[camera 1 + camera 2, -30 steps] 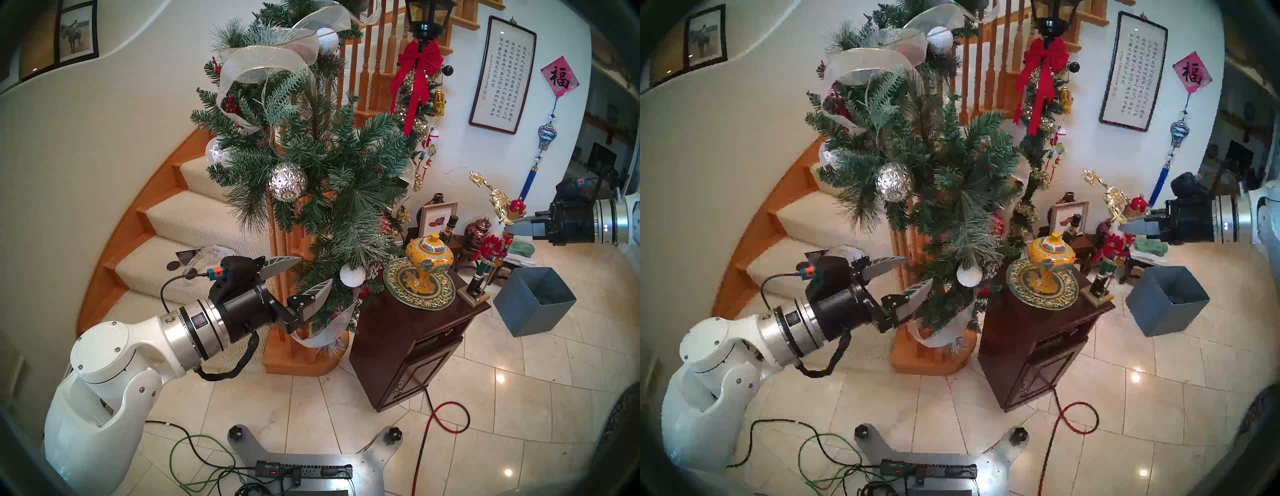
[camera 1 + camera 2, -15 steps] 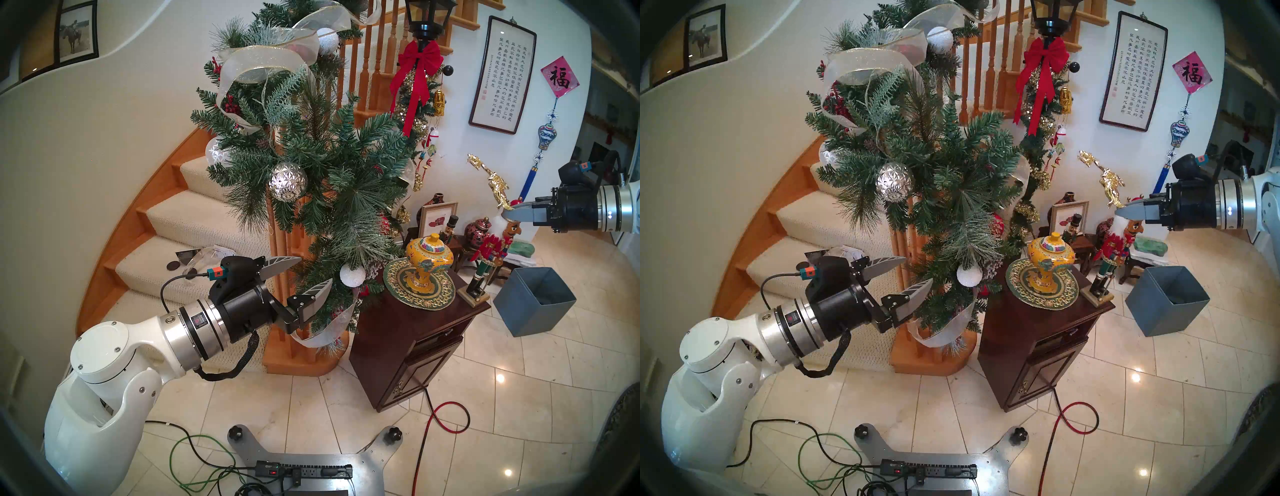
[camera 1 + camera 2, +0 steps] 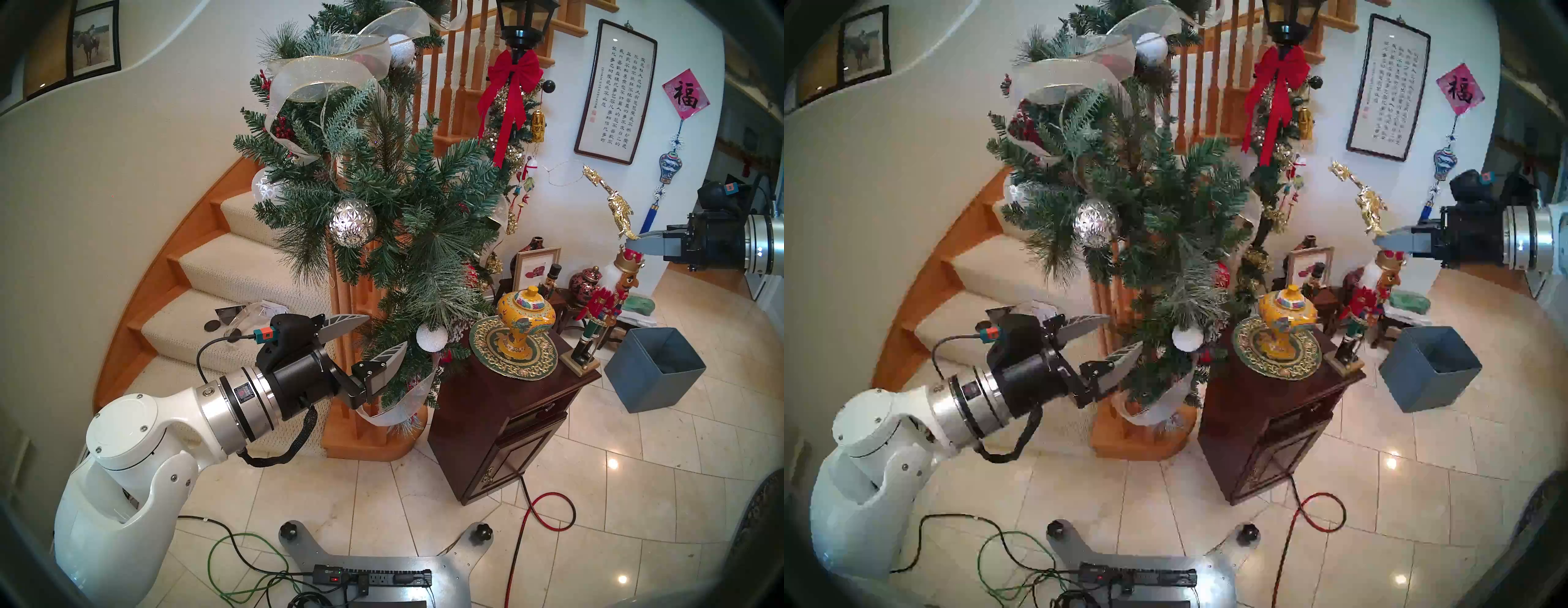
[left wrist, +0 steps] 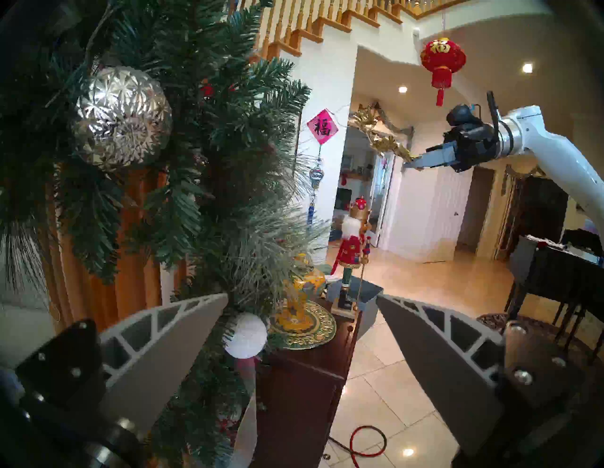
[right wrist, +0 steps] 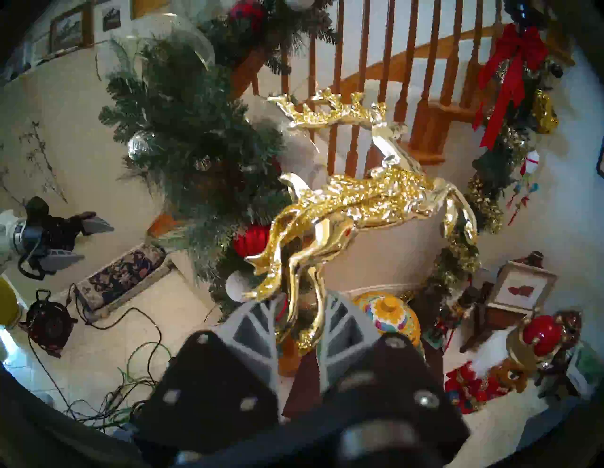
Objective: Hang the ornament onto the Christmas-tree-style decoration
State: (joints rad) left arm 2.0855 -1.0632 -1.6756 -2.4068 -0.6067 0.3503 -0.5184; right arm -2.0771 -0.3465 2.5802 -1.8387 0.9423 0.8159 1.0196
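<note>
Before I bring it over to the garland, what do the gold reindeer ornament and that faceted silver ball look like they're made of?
The reindeer ornament looks like moulded plastic or thin metal with a mirror-gold coating and glitter patches; it keeps its shape in the right gripper. The silver ball looks like metallised plastic or glass: its pressed facets throw sharp glints.

Both head views look down from above onto the pine garland (image 3: 382,204) and dark wooden cabinet (image 3: 500,424) — nearly identical. The left wrist view faces level past the garland, close up; the right wrist view tilts down toward it — both share the yellow lidded jar (image 4: 299,294).
</note>
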